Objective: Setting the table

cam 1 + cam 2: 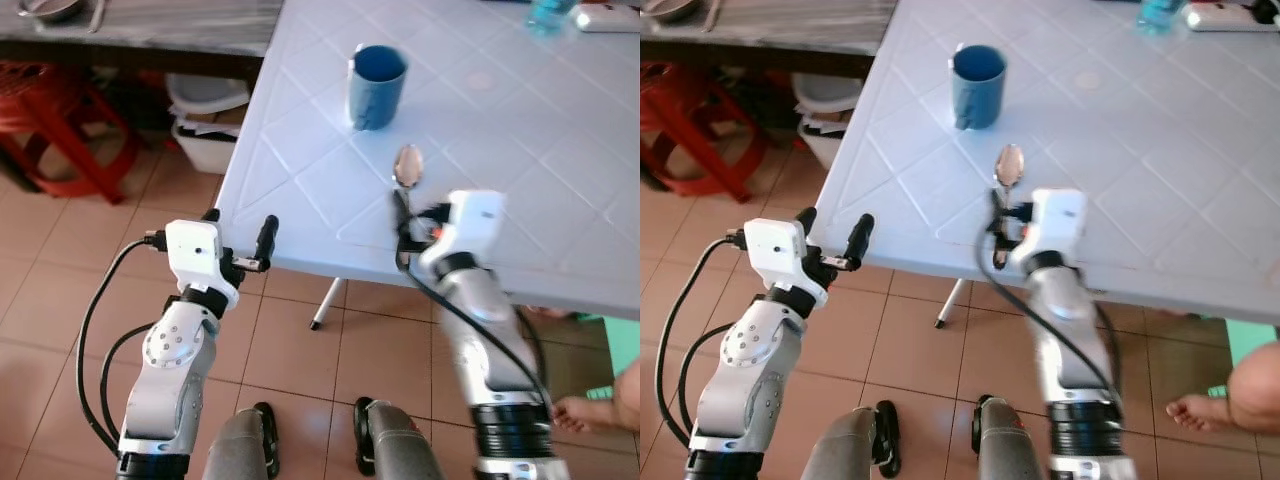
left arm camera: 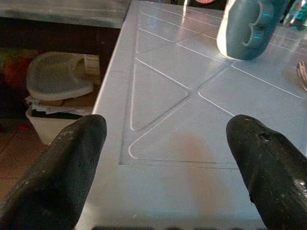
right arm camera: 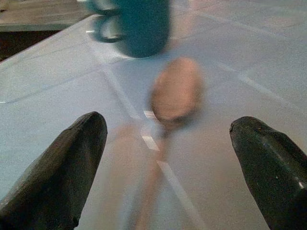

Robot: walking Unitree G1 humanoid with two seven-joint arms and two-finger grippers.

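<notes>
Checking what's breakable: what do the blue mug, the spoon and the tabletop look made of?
Blue mug: probably glazed ceramic, thick rimmed and slightly glossy. Spoon: shiny bowl reflecting light, likely polished metal. Pale blue table: moulded grooves and soft sheen suggest plastic.

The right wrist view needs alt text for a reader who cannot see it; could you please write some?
A blurred spoon lies on the pale table between the open right gripper's two black fingers, its bowl pointing away. A blue mug stands beyond it.
</notes>
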